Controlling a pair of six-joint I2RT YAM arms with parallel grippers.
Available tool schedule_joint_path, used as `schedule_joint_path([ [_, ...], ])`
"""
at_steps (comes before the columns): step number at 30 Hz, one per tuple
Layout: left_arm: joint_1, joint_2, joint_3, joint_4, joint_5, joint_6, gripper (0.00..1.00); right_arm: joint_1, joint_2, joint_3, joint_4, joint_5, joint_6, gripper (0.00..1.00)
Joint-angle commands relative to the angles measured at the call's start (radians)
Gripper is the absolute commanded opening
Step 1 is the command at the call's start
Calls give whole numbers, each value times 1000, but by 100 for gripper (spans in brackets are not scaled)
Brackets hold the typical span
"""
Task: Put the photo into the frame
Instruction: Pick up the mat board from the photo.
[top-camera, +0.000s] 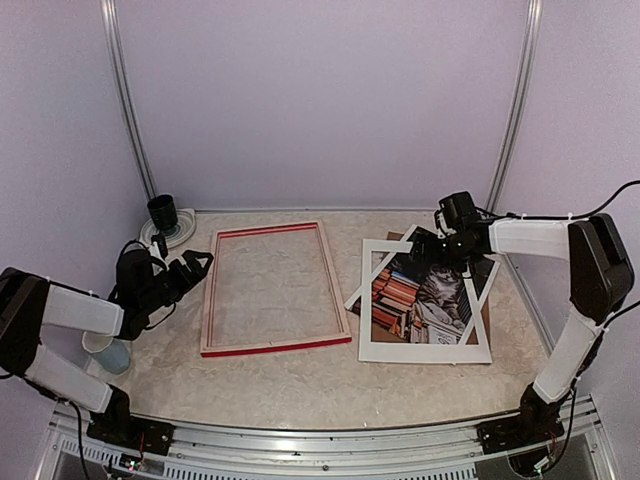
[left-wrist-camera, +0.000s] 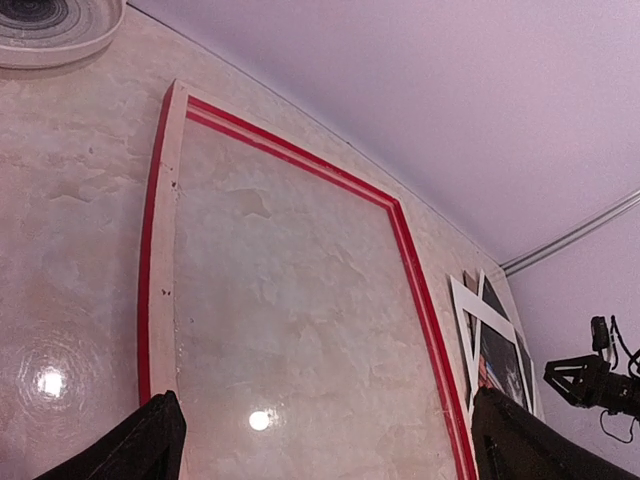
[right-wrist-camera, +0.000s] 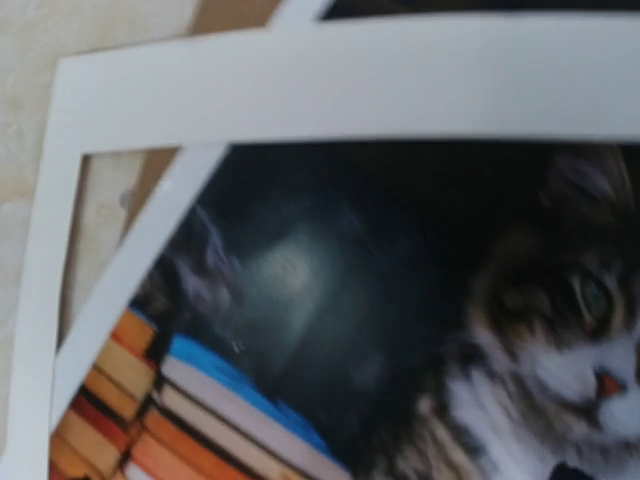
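The frame (top-camera: 265, 290) lies flat at the table's centre-left, pale wood with red edges and nothing inside it; its red rail (left-wrist-camera: 400, 230) also shows in the left wrist view. The photo (top-camera: 415, 300), a grey tabby cat beside stacked books, lies to the right under two white mat boards (top-camera: 425, 350), one of them skewed. My right gripper (top-camera: 428, 245) hovers over the far edge of that pile. The right wrist view is filled by the photo (right-wrist-camera: 400, 300) and a mat board (right-wrist-camera: 300, 90), with just the fingertips showing at its bottom edge. My left gripper (top-camera: 198, 264) (left-wrist-camera: 328, 410) stands open just left of the frame, holding nothing.
A brown backing board (top-camera: 487, 322) lies beneath the photo and mats. A black cup (top-camera: 162, 210) on a round plate (top-camera: 178, 235) stands at the back left, close to my left arm. A pale cup (top-camera: 110, 352) sits beside the left forearm. Walls close in on three sides.
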Motion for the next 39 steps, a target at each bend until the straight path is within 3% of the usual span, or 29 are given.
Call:
schedule_joint_path([
  [1,-56,17,53,-94,-35,35,99,-45,-81,-97,55,-84,36,99],
  [13,-320,153,461,-371,-46,124,99,-158,-224,-262,-7,-65,81,99],
  [19,-426,354,733,-510,40,153,99,-179,-318,-338,-59,-47,119,99],
  [27,-559,566,972,-595,81,139,99,-205,-369,-404,-81,-78,116,99],
  [32,-604,712,1191,-706,86,147,99,-211,-367,-440,-66,-111,117,99],
  [39,-584,927,1492,-804,91,152,99,-224,-359,-462,-49,-121,108,99],
])
